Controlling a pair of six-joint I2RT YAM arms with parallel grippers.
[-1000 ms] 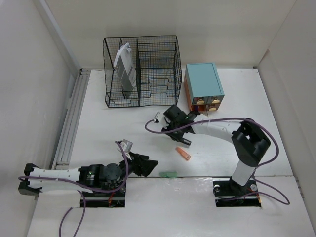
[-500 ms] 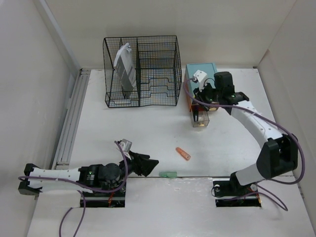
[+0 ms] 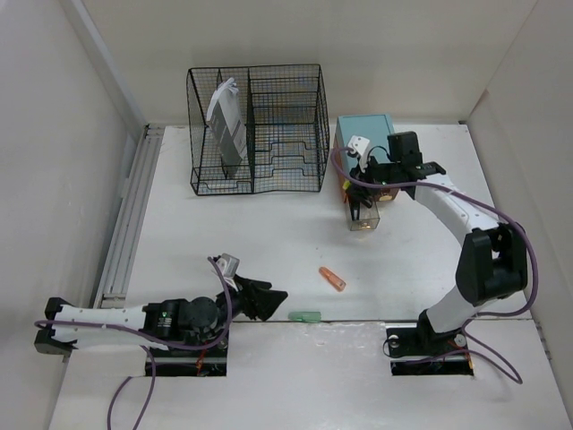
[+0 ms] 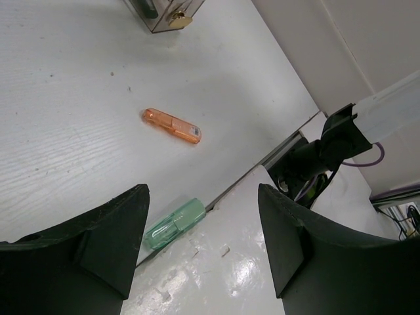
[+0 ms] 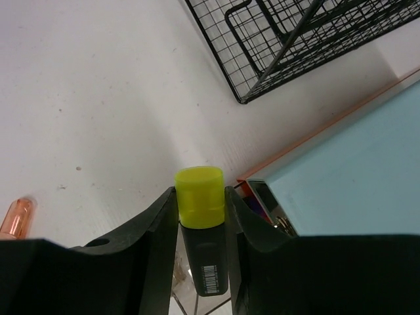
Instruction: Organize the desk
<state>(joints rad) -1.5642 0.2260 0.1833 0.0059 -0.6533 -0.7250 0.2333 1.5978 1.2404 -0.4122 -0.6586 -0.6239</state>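
The white desk (image 3: 224,233) holds an orange capsule-shaped pen piece (image 3: 332,279) and a green one (image 3: 304,315) at the near edge. My right gripper (image 3: 360,193) is shut on a black highlighter with a yellow cap (image 5: 199,197). It holds the highlighter over a clear drawer (image 3: 363,219) pulled out of the teal-topped drawer box (image 3: 367,139). My left gripper (image 3: 264,300) is open and empty, well above the near edge. The green piece (image 4: 176,224) lies just ahead of its left finger, and the orange piece (image 4: 170,126) lies farther off.
A black wire rack (image 3: 255,130) stands at the back with a grey-white item (image 3: 226,125) upright in its left section. Its corner shows in the right wrist view (image 5: 295,39). White walls border the desk. The right arm's base (image 4: 308,164) sits to the right of the green piece.
My right gripper has moved from the middle of the desk to the front of the drawer box. The clear drawer now stands pulled out. The left arm has not moved.
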